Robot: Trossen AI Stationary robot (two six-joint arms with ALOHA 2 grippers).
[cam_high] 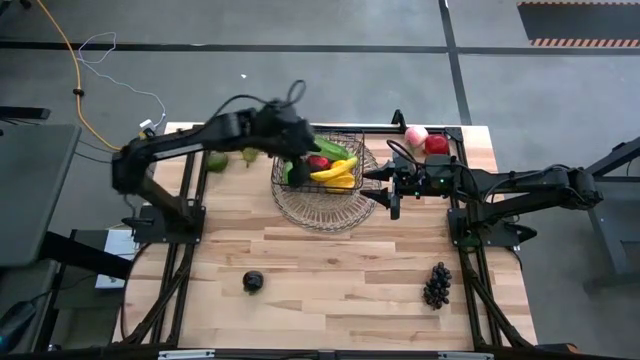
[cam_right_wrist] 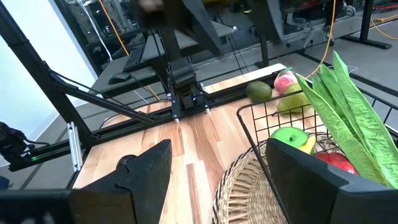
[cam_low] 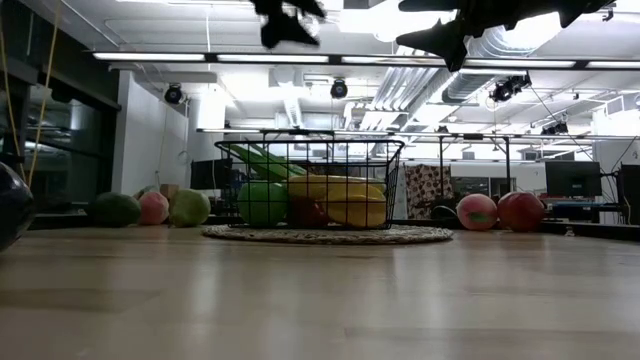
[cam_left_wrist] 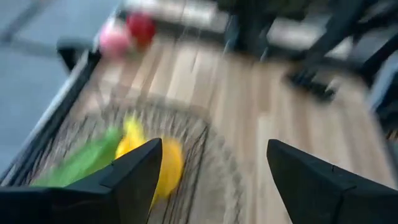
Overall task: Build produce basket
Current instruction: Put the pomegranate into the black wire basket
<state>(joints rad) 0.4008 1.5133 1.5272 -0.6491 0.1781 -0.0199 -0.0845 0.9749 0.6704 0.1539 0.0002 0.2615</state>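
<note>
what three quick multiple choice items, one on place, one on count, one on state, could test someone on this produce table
1. Where are the dark grapes?
A. in the basket
B. on the bare table near the front right
C. in the left gripper

2. How many fruits lie by the table's back right corner, behind the right gripper?
A. two
B. four
C. none

3. How does the left gripper stand?
A. shut on a banana
B. shut and empty
C. open and empty over the basket

Answers:
1 B, the high view shows the grapes alone on the wood, apart from the basket.
2 A, a pink peach and a red apple sit side by side there.
3 C, the left wrist view shows its fingers spread with nothing between them, above the basket holding the banana.
</note>
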